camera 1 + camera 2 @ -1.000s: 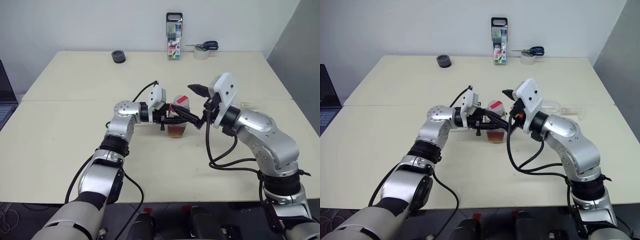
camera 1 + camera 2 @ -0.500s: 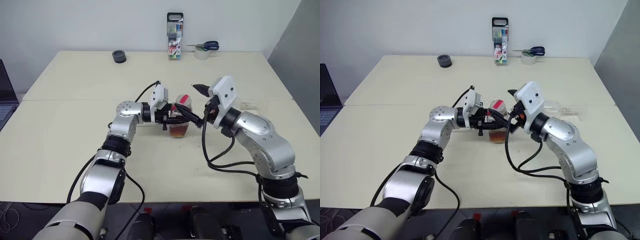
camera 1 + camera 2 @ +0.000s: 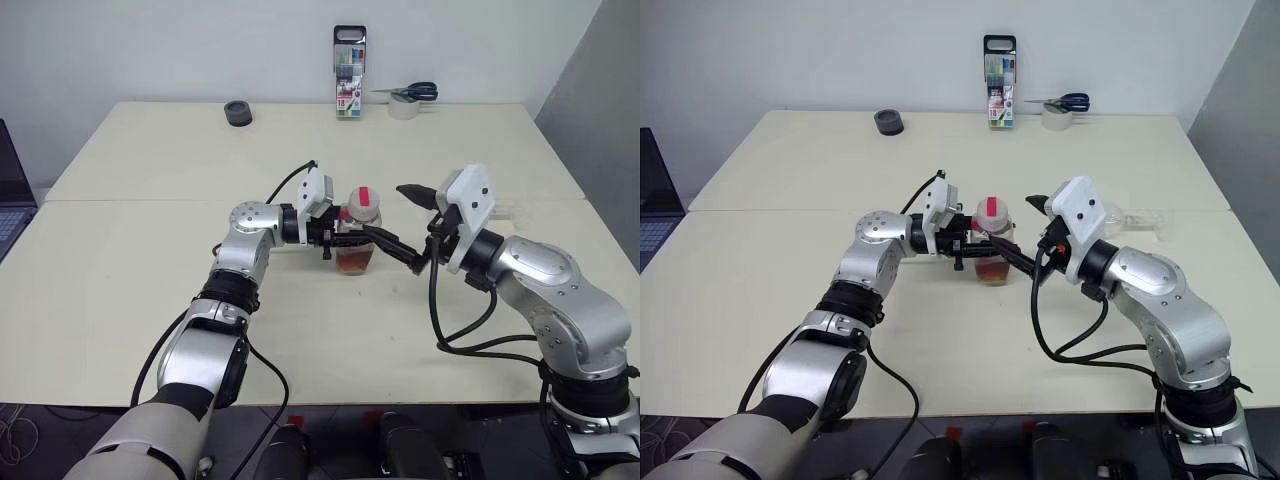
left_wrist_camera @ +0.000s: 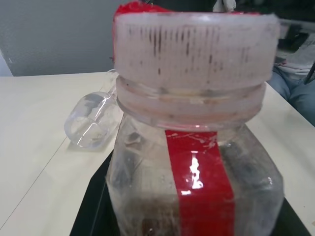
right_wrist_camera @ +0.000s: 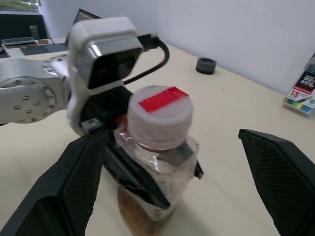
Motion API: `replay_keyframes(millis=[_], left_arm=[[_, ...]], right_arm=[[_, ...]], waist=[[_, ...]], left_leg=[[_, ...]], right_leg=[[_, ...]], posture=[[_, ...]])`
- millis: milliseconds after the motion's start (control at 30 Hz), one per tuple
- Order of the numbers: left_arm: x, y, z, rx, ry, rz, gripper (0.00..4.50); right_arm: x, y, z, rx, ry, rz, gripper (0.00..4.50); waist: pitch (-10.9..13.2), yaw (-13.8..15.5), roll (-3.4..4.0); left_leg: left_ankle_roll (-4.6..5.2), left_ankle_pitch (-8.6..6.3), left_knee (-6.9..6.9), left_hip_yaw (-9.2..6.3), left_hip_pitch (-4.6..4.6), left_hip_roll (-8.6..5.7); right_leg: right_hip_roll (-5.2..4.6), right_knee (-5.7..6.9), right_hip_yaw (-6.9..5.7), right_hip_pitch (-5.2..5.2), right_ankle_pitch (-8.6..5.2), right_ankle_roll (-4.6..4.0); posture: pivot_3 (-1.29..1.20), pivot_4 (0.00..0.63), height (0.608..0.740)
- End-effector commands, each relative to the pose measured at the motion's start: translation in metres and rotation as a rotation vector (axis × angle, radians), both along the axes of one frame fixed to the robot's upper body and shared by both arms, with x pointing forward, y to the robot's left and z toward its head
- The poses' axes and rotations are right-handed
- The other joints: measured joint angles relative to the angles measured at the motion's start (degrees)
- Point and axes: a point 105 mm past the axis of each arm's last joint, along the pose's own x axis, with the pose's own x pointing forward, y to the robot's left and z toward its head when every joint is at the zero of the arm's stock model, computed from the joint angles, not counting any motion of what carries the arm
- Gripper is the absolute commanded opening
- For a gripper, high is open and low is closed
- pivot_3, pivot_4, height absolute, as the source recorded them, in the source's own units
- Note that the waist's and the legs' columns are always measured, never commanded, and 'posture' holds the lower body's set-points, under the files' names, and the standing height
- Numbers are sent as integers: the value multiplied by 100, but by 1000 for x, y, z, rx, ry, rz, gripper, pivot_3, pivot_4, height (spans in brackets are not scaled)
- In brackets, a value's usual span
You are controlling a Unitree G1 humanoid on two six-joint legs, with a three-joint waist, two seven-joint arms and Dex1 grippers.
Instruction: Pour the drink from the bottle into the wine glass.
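Head views: left tool clamps the capped bottle, upright on the bench; right tool spread wide just beside it.
Left wrist view: wine glass lying on its side behind.
Right wrist view: drink low in bottle.

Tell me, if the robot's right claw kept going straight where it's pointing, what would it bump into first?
Most likely the bottle. The right gripper has its jaws wide open and aims at the bottle, which the left gripper holds. Depth is hard to judge, but nothing lies between.
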Motion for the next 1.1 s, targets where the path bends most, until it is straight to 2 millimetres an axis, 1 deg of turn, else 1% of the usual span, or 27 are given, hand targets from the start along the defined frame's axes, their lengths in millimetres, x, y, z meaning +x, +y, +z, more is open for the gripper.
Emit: replay_keyframes(millis=[33, 267, 500, 733, 867, 1000, 1100], left_arm=[[1, 2, 23, -46, -46, -14, 1652], [0, 1, 23, -47, -45, -28, 1652], [-2, 0, 23, -43, -42, -42, 1652], [-3, 1, 20, -37, -41, -43, 1652], [-2, 2, 20, -38, -41, -41, 1652], [-2, 3, 21, -39, -42, -37, 1651], [-1, 3, 21, -39, -42, -36, 1650]], right_arm=[[-1, 11, 22, 27, -97, -7, 4500], [13, 18, 22, 30, -119, -58, 4500], [20, 12, 21, 26, -120, -97, 4500], [18, -1, 22, 38, -117, -117, 4500], [17, -8, 19, 15, -108, -127, 4500], [14, -12, 17, -2, -102, -124, 4500], [8, -10, 18, -4, -98, -95, 4500]], waist=[[0, -8, 0], [0, 5, 0], [0, 4, 0], [0, 5, 0], [0, 6, 0], [0, 10, 0], [0, 10, 0]], left_leg=[[0, 0, 0, 0, 1, 0], [-2, 1, 1, -2, -1, -2], [-1, 1, 0, -3, 0, -1], [-1, 0, 0, -3, 0, -1], [-1, 0, 0, -2, 0, -1], [0, 0, 0, -2, 0, -1], [0, 0, 0, -2, 0, -1]], right_leg=[[0, 0, 0, 0, 0, 0], [-2, 0, -1, 0, 0, 0], [-1, 0, -2, 0, 0, 0], [-1, 0, -2, 0, 0, 0], [-1, 0, -1, 0, 0, 0], [-1, 0, -2, 0, 0, 0], [-1, 0, -1, 0, 0, 0]], posture=[[0, 150, 740], [0, 150, 740], [0, 150, 740], [0, 150, 740], [0, 150, 740], [0, 150, 740], [0, 150, 740]])
